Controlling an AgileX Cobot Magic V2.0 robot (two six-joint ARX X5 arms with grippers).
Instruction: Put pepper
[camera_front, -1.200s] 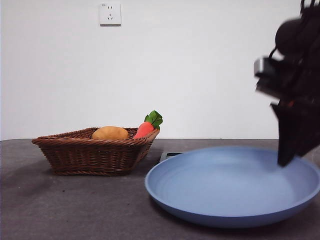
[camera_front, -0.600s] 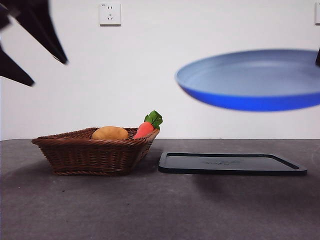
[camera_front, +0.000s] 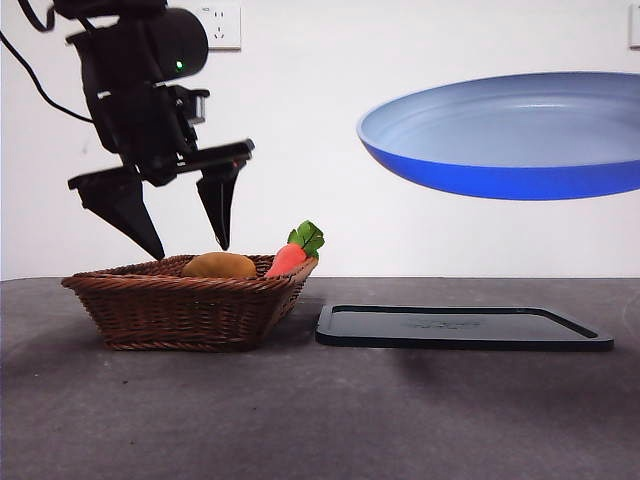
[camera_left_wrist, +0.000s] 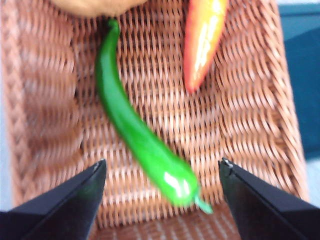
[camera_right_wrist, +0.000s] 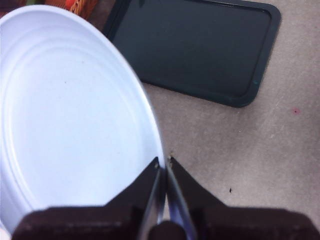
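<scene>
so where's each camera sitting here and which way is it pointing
Front view: low at table height, looking level across at the basket, the black tray and the raised blue plate; the left claw hangs open over the basket.
Left wrist view: on the left arm, looking down into the basket at the pepper, carrot and potato; its own open jaws show.
Right wrist view: on the right arm, looking down over the plate; the right claw pinches its rim.
Shared: front and right wrist both show plate and tray.

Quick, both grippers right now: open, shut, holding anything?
Left gripper: open, empty, above the pepper in the basket.
Right gripper: shut on the blue plate rim, holding it in the air above the black tray.
</scene>
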